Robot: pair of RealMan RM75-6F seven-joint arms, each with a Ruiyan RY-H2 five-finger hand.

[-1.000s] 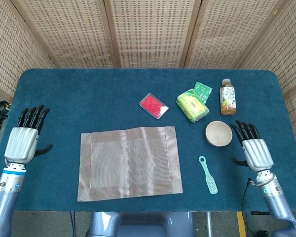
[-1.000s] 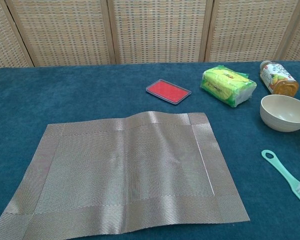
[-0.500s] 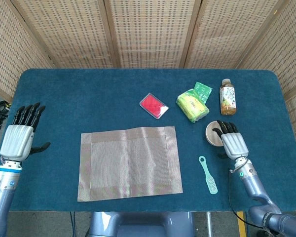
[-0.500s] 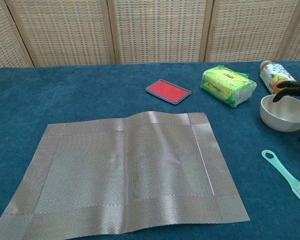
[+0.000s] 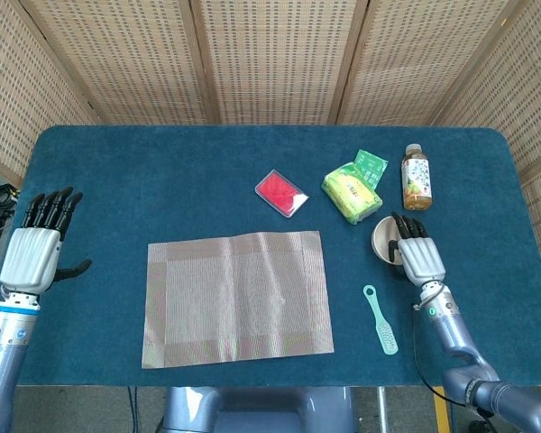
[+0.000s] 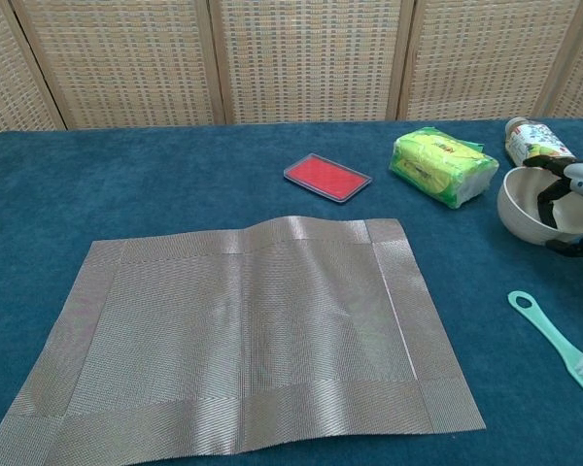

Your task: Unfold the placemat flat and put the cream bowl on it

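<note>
The grey woven placemat (image 5: 239, 298) (image 6: 243, 330) lies spread open on the blue table, with a slight ridge along its far edge. To its right, the cream bowl (image 5: 381, 240) (image 6: 520, 209) is tipped a little. My right hand (image 5: 417, 253) (image 6: 573, 206) grips its rim, fingers inside and thumb on the outer wall. My left hand (image 5: 34, 253) hovers at the table's left edge, left of the placemat, fingers spread and empty. Only the head view shows it.
A red flat case (image 5: 280, 193) (image 6: 327, 177), a yellow-green packet (image 5: 352, 191) (image 6: 442, 165) and a drink bottle (image 5: 416, 177) (image 6: 530, 141) stand behind the bowl. A mint brush (image 5: 381, 320) (image 6: 564, 345) lies between the placemat and my right arm.
My right hand moved left from the table's right edge onto the bowl and closed on its rim; the bowl tipped and shifted slightly left. The left hand barely moved.
</note>
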